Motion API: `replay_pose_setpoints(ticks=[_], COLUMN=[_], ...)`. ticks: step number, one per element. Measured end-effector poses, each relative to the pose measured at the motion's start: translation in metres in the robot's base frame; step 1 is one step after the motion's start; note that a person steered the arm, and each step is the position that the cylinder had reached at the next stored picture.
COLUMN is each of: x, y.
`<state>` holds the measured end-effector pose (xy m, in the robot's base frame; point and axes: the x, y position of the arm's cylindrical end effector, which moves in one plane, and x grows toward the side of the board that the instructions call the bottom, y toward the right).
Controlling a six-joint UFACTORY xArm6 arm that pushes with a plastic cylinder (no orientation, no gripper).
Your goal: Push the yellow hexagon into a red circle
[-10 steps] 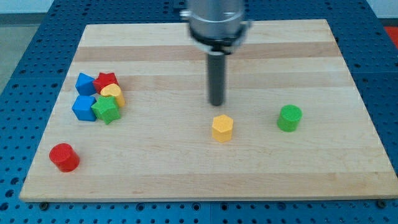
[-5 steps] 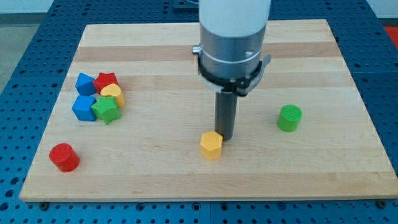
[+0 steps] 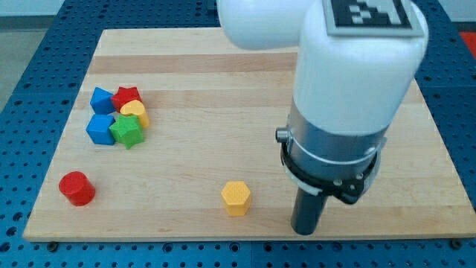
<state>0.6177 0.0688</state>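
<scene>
The yellow hexagon [image 3: 236, 197] lies near the board's bottom edge, a little left of centre. The red circle [image 3: 76, 187], a short cylinder, stands at the bottom left of the wooden board [image 3: 223, 82], well to the left of the hexagon. My tip [image 3: 305, 231] is down near the board's bottom edge, to the right of the hexagon and apart from it. The arm's large white and grey body hides the right part of the board.
A cluster at the view's left holds two blue blocks [image 3: 101, 99] [image 3: 99, 129], a red star [image 3: 128, 95], a yellow block [image 3: 136, 112] and a green star [image 3: 126, 132]. The green cylinder seen earlier is hidden behind the arm.
The yellow hexagon has slid down and to the left, toward the bottom edge. My tip has moved down and to the right, and the arm now covers the green cylinder.
</scene>
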Motion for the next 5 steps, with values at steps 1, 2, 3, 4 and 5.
replay_pose_setpoints(ticks=[1,2,3,4,5], x=[0.000,-0.004,-0.006,-0.014,-0.029], y=[-0.017,-0.049,-0.065,-0.079,-0.093])
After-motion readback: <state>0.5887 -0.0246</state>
